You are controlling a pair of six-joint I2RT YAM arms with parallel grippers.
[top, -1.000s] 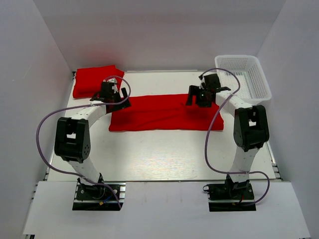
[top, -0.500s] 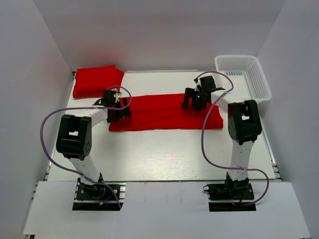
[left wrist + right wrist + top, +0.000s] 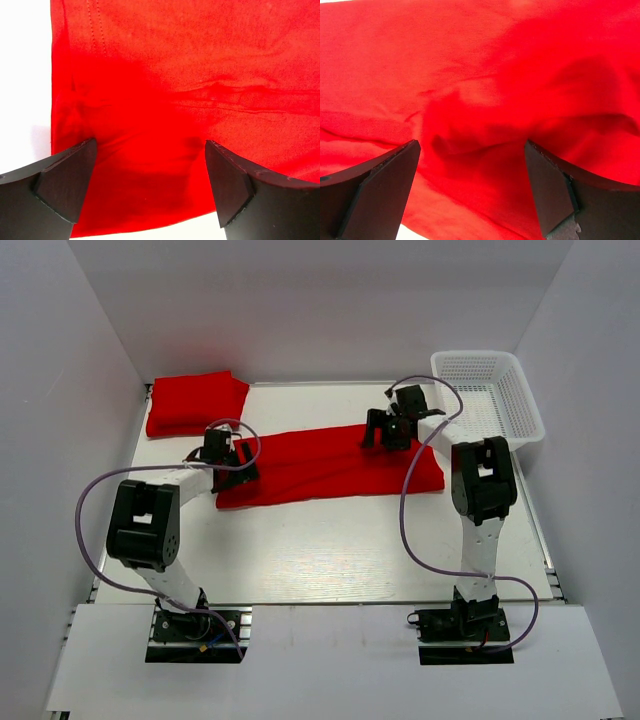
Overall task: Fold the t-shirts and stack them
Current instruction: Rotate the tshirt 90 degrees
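Red soft cloth fills both of your wrist views. A long, part-folded plain red t-shirt (image 3: pixel 330 465) lies slanted across the middle of the white desk (image 3: pixel 320 550), its right end farther from the arm bases. Your left claw (image 3: pixel 233 456) hangs over the shirt's left end, jaws spread wide with nothing pinched between them. Your right claw (image 3: pixel 383 432) sits over the far edge near the right end, equally wide. A second red t-shirt (image 3: pixel 195 403), folded, lies in the far left corner, close to the long shirt's left end. A white plastic mesh basket (image 3: pixel 528 405) stands at the far right.
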